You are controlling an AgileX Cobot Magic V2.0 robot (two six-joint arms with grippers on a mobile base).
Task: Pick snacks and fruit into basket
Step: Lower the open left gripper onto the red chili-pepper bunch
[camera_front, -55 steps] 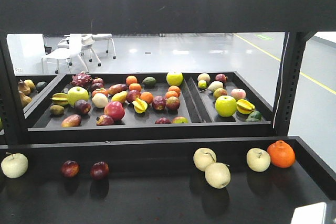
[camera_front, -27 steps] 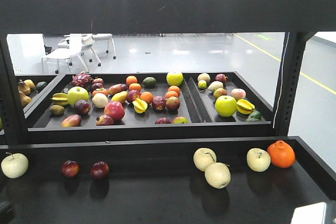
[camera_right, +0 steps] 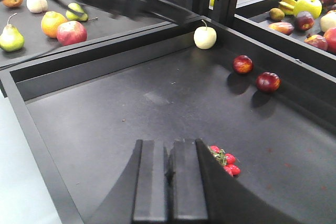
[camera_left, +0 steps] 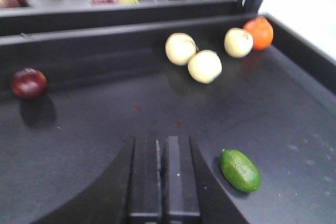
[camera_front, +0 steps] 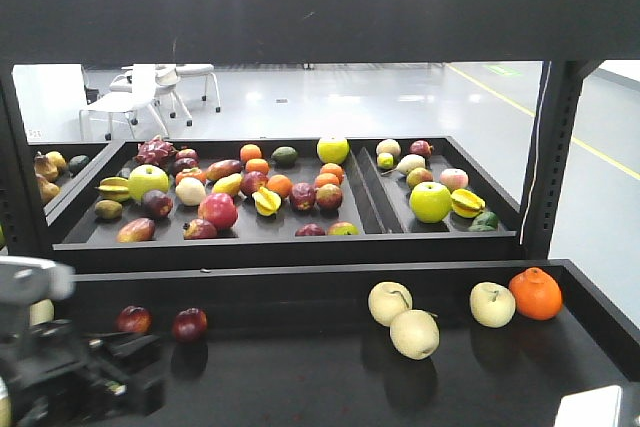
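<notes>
Green fruit (camera_front: 430, 202) resting in the right compartment of the rear tray (camera_front: 300, 247), front tray (camera_left: 105, 124) below, left gripper (camera_left: 163, 145) pressed together near a lime (camera_left: 240, 170), right gripper (camera_right: 169, 148) likewise closed on nothing, just beside strawberries (camera_right: 224, 162)

Left arm (camera_front: 75, 372) is now recorded, blurred, at lower left of the front view; pale apple (camera_front: 41, 311) is partly covered.
</notes>
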